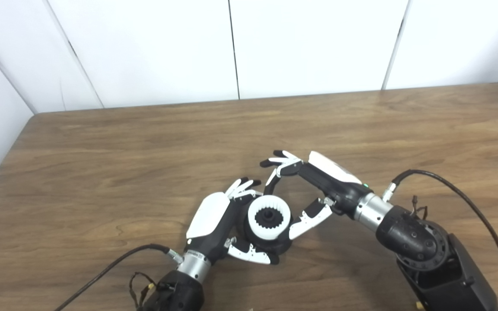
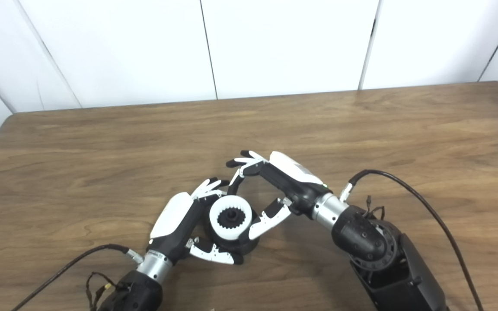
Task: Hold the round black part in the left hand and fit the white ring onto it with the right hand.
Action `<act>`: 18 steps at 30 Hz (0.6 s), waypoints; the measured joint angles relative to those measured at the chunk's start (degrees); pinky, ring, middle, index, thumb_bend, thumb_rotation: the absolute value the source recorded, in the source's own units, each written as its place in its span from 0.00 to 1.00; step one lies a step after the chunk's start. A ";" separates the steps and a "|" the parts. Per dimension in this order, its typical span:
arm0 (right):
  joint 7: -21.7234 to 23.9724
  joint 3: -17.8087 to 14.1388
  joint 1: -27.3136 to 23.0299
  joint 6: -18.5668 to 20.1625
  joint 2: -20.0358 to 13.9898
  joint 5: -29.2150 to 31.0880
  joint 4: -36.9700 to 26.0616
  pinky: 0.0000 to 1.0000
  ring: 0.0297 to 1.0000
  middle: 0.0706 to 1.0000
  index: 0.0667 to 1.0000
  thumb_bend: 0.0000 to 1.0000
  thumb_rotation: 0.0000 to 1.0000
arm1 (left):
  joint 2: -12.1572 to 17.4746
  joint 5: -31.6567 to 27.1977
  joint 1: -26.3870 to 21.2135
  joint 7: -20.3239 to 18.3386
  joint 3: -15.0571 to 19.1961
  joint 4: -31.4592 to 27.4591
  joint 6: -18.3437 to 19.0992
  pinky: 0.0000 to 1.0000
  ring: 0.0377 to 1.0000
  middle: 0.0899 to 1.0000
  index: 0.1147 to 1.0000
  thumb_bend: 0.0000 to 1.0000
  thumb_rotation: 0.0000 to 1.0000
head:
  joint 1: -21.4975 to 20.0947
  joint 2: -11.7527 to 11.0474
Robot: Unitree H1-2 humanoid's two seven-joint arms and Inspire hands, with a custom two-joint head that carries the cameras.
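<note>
The round black part (image 1: 280, 246) sits low over the table near the front edge, with my left hand (image 1: 212, 219) shut on it from the left, fingers behind it and thumb in front. The white ring (image 1: 255, 219), toothed on its inside, lies on top of the black part around a black hub. My right hand (image 1: 320, 180) reaches in from the right and is part shut around the ring. Its fingers (image 1: 282, 162) spread just beyond the ring. Its thumb (image 1: 307, 221) rests close against the ring's right side; contact cannot be made out.
The wooden table (image 1: 145, 147) stretches wide to the left, right and back, ending at white wall panels. Black cables (image 1: 469, 203) trail from both forearms over the table's near part.
</note>
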 measured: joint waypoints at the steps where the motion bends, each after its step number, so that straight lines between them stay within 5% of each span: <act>1: 0.00 -0.01 0.00 0.00 0.00 0.00 0.05 0.91 0.99 0.88 0.46 0.52 0.15 | -0.01 0.01 0.00 -0.01 -0.01 -0.01 0.05 0.86 0.98 0.91 0.59 0.91 0.17 | 0.00 0.00; 18: -1.93 -0.46 0.67 -1.98 -0.04 -0.37 2.92 0.87 0.98 0.87 0.46 0.52 0.15 | -0.20 0.56 0.48 -0.37 -0.14 -0.85 0.74 0.86 0.99 0.91 0.59 0.91 0.16 | 0.26 0.26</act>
